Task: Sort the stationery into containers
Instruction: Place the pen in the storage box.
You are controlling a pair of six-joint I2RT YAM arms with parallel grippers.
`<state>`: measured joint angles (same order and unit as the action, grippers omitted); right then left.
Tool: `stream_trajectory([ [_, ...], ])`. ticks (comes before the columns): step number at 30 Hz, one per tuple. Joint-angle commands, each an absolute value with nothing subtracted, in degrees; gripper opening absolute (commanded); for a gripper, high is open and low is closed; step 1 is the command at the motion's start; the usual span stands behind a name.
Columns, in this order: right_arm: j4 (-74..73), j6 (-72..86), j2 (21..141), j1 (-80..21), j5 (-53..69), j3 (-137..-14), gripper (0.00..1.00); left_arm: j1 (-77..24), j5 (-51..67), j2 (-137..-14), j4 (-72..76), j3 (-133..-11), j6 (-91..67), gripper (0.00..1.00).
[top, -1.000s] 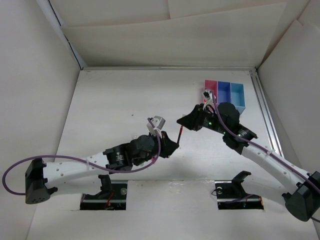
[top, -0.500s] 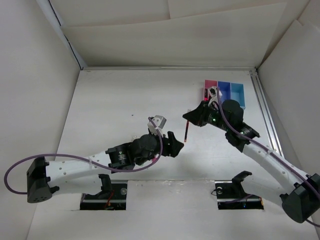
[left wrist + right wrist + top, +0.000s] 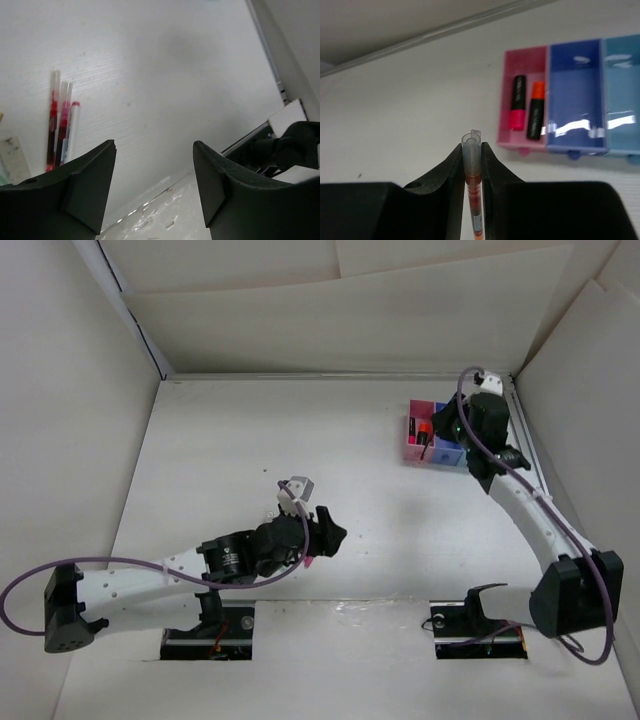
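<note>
My right gripper (image 3: 472,148) is shut on a thin red pen (image 3: 474,200) with a clear cap, held upright between the fingers. It hovers by the containers (image 3: 418,445), with the gripper (image 3: 440,430) over the row. The pink bin (image 3: 506,95) holds two highlighters, one pink-capped (image 3: 517,103) and one orange-capped (image 3: 535,110). The darker blue bin (image 3: 575,85) and the light blue bin (image 3: 622,85) show nothing inside. My left gripper (image 3: 155,175) is open and empty, low over the table's near edge (image 3: 322,532). Three pens (image 3: 61,131) lie side by side to its left.
A small beige eraser-like piece (image 3: 13,157) lies beside the pens at the left wrist view's edge. White walls enclose the table, and a metal rail (image 3: 527,455) runs down its right side behind the bins. The arm bases (image 3: 210,625) sit at the near edge.
The left gripper opened and let go of the red pen, then drew back slightly to the left. The right arm carried the pen from mid-table to the bins.
</note>
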<state>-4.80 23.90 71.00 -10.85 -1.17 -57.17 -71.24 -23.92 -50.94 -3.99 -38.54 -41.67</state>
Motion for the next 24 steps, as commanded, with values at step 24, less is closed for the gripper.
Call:
stream_trajectory([
  [24, -5.6, 17.0, 104.5, 0.1, -16.0, -85.1, 0.04, -71.4, -28.6, -63.3, -17.1, -33.0, -56.5, 0.56],
])
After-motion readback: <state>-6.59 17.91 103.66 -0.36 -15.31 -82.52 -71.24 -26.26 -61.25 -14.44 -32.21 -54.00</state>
